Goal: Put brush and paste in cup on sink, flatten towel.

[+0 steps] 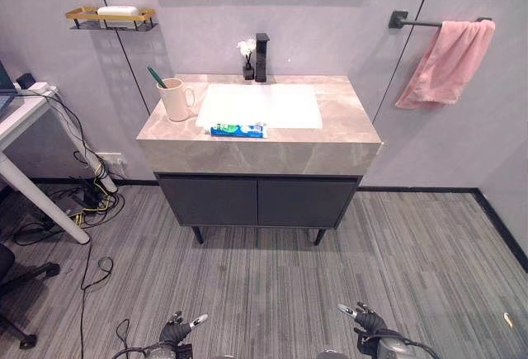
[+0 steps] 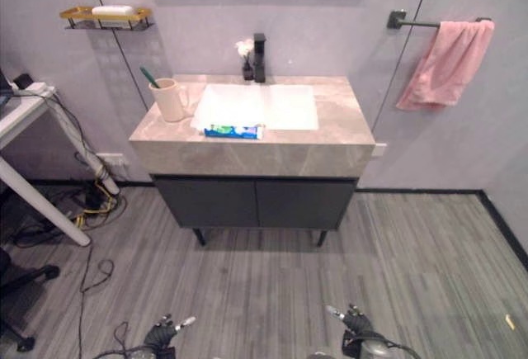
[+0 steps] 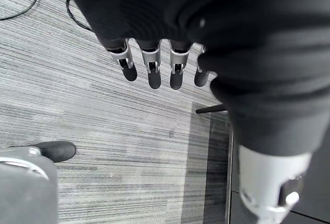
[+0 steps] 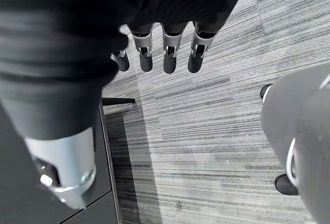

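A beige cup (image 1: 176, 99) stands on the left of the marble sink counter (image 1: 346, 120), with a green toothbrush (image 1: 155, 77) leaning in it. A blue and green toothpaste tube (image 1: 238, 130) lies flat on the counter's front edge, below the white basin (image 1: 260, 105). A pink towel (image 1: 445, 62) hangs bunched over a dark wall bar (image 1: 412, 21) at the upper right. My left hand (image 1: 177, 331) and right hand (image 1: 363, 319) hang low over the floor, far from the sink. Both are open, the fingers (image 3: 152, 69) straight, holding nothing.
A black tap (image 1: 261, 57) and small flower vase (image 1: 247, 58) stand behind the basin. A gold wall shelf (image 1: 111, 17) hangs upper left. A white desk (image 1: 25, 120) with cables beneath stands at the left. Dark cabinet doors (image 1: 257, 202) sit under the counter.
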You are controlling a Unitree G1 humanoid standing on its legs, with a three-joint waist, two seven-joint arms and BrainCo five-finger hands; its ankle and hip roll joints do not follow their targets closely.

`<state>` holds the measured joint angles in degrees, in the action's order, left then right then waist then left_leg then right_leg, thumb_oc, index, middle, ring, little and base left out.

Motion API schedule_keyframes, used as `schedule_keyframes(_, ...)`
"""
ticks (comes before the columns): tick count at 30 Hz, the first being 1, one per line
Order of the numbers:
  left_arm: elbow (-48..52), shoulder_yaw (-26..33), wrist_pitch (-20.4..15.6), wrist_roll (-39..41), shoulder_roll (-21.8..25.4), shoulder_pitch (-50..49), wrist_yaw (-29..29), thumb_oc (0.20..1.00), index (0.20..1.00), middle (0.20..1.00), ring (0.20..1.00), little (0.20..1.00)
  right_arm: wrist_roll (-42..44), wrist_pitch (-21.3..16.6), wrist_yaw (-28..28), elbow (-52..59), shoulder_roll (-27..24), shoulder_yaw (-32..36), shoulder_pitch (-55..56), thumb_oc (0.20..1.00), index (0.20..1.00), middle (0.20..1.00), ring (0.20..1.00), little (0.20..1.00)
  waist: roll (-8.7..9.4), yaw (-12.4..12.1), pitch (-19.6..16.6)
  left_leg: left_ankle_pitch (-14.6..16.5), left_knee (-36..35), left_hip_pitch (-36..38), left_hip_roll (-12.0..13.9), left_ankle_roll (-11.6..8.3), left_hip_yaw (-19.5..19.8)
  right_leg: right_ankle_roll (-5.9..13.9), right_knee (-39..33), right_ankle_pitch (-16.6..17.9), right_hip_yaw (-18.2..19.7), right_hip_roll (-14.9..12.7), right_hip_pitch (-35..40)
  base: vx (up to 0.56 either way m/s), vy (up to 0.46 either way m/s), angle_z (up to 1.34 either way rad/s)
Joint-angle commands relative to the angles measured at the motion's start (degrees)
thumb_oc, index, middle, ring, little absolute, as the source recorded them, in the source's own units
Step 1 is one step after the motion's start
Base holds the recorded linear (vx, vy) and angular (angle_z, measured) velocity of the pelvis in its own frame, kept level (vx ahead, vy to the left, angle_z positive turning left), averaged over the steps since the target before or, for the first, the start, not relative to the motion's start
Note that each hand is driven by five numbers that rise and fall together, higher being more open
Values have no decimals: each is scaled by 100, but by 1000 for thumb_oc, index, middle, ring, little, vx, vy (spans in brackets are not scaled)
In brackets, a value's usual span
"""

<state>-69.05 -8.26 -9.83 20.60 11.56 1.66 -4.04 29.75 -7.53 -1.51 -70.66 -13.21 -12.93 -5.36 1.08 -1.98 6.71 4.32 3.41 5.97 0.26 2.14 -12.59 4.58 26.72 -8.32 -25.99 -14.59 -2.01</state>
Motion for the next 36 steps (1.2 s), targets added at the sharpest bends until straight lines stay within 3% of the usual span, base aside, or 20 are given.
schedule_keyframes(1, 34, -207, -242, -225, 95, 210, -72, 1000, 1000, 1000, 1000, 1000, -137, -219, 7, -124, 31, 57, -222, 1000, 1000, 1000, 1000, 1000, 7, -31, -14, 430, 113, 310, -323, 252, 14, 655, -574, 1840, 186, -582, -25, 24, 62, -3)
schedule_keyframes(22, 94, -261, -235, -381, 209, 270, -54, 1000, 1000, 1000, 1000, 1000, 139, -147, -69, -338, 41, 317, -12, 1000, 1000, 1000, 1000, 1000, 102, 44, 10, 407, -145, 578, -538, 449, 132, 785, 230, 2357, 424, -794, -282, 8, 60, 1)
schedule_keyframes(26, 142, -313, -195, -414, 196, 222, -74, 1000, 1000, 1000, 1000, 1000, 230, -153, 0, -356, 55, 392, -7, 1000, 1000, 1000, 1000, 1000, 58, 67, 14, 357, -222, 612, -553, 518, 219, 805, 719, 2490, 529, -818, -484, 3, 78, 12)
schedule_keyframes(28, 280, -319, -182, -321, 206, 192, -56, 1000, 1000, 1000, 1000, 1000, 369, -144, -11, -364, 97, 424, 22, 1000, 1000, 1000, 1000, 1000, 63, 76, 46, 364, -235, 651, -553, 534, 246, 791, 993, 2392, 606, -760, -612, 19, 74, 6)
schedule_keyframes(31, 351, -300, -164, -287, 201, 136, -51, 1000, 1000, 1000, 1000, 1000, 475, -144, -12, -387, 143, 423, 72, 1000, 1000, 1000, 1000, 1000, 113, 89, 91, 373, -282, 702, -560, 490, 243, 670, 675, 2012, 785, -516, -801, 32, -17, 2)
schedule_keyframes(34, 323, -294, -175, -236, 206, 172, -58, 1000, 1000, 1000, 1000, 1000, 502, -145, 43, -407, 160, 422, 57, 1000, 1000, 1000, 1000, 1000, 168, 64, 160, 382, -323, 684, -539, 378, 237, 646, -227, 2090, 654, -576, -891, 61, -76, 0)
schedule_keyframes(36, 313, -325, -198, -196, 220, 235, -80, 1000, 1000, 1000, 1000, 1000, 551, -160, 68, -397, 155, 426, 9, 1000, 1000, 1000, 1000, 1000, 219, 116, 247, 407, -268, 587, -508, 273, 310, 695, -971, 2294, 872, -566, -1081, 76, -138, 2)
